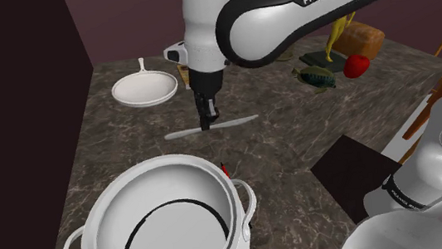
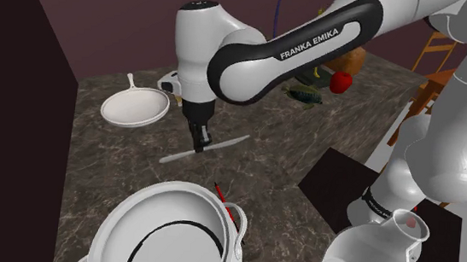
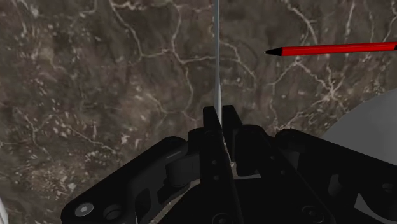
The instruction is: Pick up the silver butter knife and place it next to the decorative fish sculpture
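gripper: the gripper [image 1: 206, 123] is clamped on the knife [image 1: 236, 121], around its middle
knife: right under the gripper, low over the tabletop [image 1: 130, 153]; can't tell if it's off the surface yet
progress: grab looks done; carry and set-down left
fish [image 1: 316, 76]: well off from the gripper, red fruit [image 1: 356, 65] beside it
around: pot [image 1: 111, 207] and red pencil [image 3: 331, 48] near the gripper, pan [image 1: 144, 88] beyond it; route to the fish looks open imo
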Controlling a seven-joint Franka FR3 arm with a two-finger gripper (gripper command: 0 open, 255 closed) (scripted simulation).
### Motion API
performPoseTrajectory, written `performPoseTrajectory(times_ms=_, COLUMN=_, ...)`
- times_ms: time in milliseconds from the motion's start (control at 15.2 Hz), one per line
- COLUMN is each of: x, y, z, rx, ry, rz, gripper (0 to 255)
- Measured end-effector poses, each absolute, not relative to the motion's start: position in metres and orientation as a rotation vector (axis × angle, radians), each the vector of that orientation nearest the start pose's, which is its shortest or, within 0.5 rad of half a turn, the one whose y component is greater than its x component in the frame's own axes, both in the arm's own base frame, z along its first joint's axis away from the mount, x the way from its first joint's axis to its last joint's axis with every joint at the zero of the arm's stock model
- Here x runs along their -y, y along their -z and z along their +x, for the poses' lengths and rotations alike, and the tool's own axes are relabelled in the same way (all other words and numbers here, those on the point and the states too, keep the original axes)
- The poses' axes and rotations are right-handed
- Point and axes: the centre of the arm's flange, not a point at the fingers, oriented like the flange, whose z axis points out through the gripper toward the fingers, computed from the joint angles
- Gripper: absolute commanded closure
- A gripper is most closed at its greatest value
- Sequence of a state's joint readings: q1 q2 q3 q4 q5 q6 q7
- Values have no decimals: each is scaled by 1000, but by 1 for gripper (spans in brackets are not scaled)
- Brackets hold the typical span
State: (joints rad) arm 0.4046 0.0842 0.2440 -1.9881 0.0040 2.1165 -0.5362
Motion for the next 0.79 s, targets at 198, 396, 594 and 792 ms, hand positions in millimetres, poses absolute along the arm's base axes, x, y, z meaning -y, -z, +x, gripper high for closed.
performPoseTrajectory(times_ms=198, x=-348, y=-443, z=463, rx=1734, ry=71, rz=-2587, gripper=255)
performPoseTrajectory(times_ms=396, x=-347, y=-459, z=462, rx=1735, ry=71, rz=-2587, gripper=255)
performPoseTrajectory(times_ms=594, x=-347, y=-475, z=462, rx=1735, ry=71, rz=-2587, gripper=255)
performPoseTrajectory(times_ms=792, x=-348, y=-489, z=463, rx=1735, ry=71, rz=-2587, gripper=255)
